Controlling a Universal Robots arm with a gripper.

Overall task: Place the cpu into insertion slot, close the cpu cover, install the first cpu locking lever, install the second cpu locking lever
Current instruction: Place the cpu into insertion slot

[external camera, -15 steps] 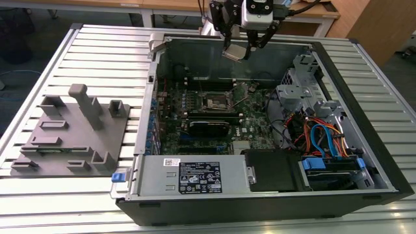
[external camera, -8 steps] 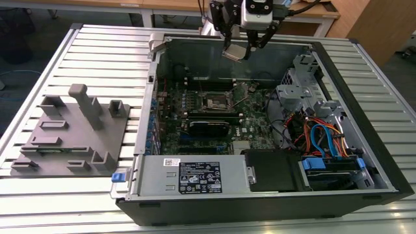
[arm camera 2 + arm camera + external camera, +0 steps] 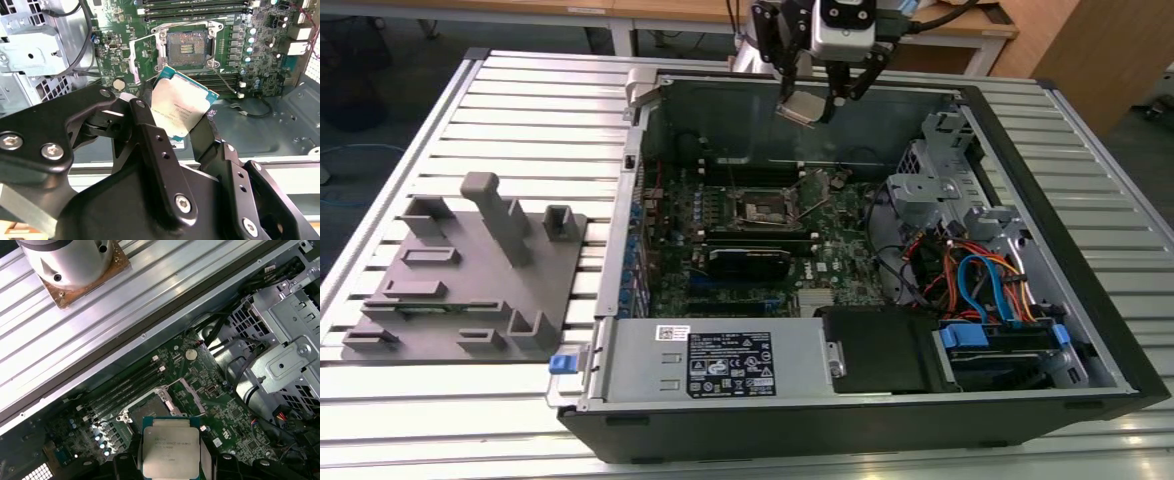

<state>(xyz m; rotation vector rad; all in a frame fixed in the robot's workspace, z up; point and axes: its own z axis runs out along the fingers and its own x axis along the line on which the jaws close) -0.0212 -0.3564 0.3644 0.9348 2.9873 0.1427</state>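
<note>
My gripper (image 3: 809,100) is shut on the cpu (image 3: 802,108), a flat silvery square chip, and hangs above the far wall of the open computer case. In both wrist views the black fingers (image 3: 204,134) clamp two opposite edges of the cpu (image 3: 183,106) (image 3: 170,450). The insertion slot (image 3: 761,208) (image 3: 188,47) (image 3: 150,414) lies bare on the green board below, with its dark centre showing. The cpu cover (image 3: 145,55) (image 3: 193,394) stands swung open beside the slot. A thin wire locking lever (image 3: 175,27) sticks up along the slot's side.
A grey power supply box (image 3: 720,365) sits at the case's near edge. A metal drive cage (image 3: 945,190) and coloured cables (image 3: 977,282) fill the exterior view's right. A grey fixture block (image 3: 467,275) rests on the slatted table at the exterior view's left. Long black slots (image 3: 195,9) flank the socket.
</note>
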